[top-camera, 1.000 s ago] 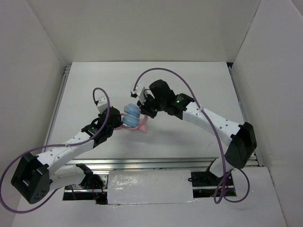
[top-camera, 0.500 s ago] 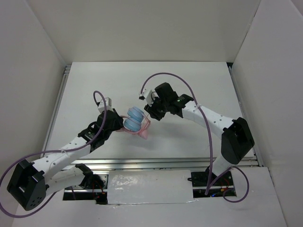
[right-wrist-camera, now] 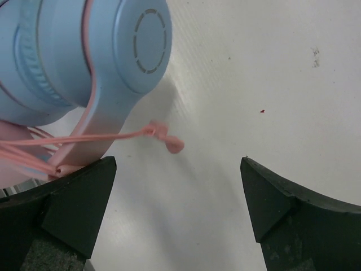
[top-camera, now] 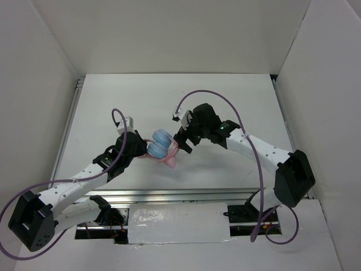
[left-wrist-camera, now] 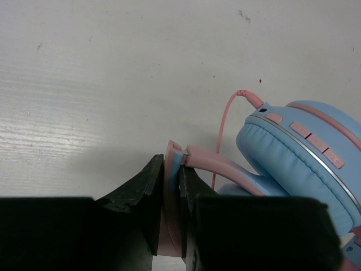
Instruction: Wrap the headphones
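The headphones [top-camera: 159,144] hang just above the table between the two arms, their light blue ear cups [left-wrist-camera: 293,164] folded together. My left gripper [left-wrist-camera: 173,169] is shut on the pink headband [left-wrist-camera: 206,164] near its end; the top view places this gripper [top-camera: 142,148] at the headphones' left side. The thin pink cable [left-wrist-camera: 223,121] runs out of one cup. My right gripper [right-wrist-camera: 177,164] stands wide open to the right of the headphones [right-wrist-camera: 130,51], nothing between its fingers. The cable's plug [right-wrist-camera: 172,144] dangles free just ahead of the jaws, with cable loops [right-wrist-camera: 34,147] lying across the band.
White walls enclose the white table [top-camera: 225,101] on three sides. A metal rail [top-camera: 186,195] runs along the near edge by the arm bases. Purple hoses [top-camera: 217,99] arc above both arms.
My right gripper has opened wide and let go of the cable end, which now hangs loose. The left gripper keeps its hold on the headband, having shifted slightly at first.
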You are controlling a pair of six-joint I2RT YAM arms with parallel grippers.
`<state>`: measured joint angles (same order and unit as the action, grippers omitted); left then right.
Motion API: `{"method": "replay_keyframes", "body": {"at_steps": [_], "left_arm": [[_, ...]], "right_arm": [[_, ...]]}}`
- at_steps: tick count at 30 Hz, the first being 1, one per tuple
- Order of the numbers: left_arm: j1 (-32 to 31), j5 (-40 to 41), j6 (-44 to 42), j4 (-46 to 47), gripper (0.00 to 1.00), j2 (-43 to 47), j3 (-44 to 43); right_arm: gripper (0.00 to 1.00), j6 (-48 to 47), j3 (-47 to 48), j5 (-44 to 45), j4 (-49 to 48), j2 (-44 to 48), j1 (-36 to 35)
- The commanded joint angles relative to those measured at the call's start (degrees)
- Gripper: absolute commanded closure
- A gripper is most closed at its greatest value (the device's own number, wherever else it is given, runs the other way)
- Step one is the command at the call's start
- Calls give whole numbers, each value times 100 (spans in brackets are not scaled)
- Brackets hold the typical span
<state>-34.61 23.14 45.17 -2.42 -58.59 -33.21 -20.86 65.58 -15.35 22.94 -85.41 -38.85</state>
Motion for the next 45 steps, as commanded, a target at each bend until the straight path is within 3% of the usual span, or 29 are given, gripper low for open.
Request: {"method": "replay_keyframes", "body": {"at_steps": [1,7,11,20,35,44,45], "left_arm": [[-11,-2,177,584,100,137,-274],[-11,42,150,628,100,32,-203],[16,-125,106,882,100,-187,-72],[42,-327,168,1199,100,-864,-89],[376,-590,370,1164,100,-2789,-1134],[385,-46,1011,259,100,-3914,-2154],[385,-55,1064,259,95,-4010,-2215]], "right_arm": [[0,442,-694,-293,-631,882,-158],[0,1601,-2116,119,-1774,2411,-150],[0,2427,-3171,-248,-2546,3362,70],[0,2851,-3736,-266,-2109,4593,369],[0,2781,-3912,-644,-2268,4410,949],[0,2798,-3913,-917,-2433,4234,1354],[0,2816,-3921,-943,-2426,4234,1371]]}}
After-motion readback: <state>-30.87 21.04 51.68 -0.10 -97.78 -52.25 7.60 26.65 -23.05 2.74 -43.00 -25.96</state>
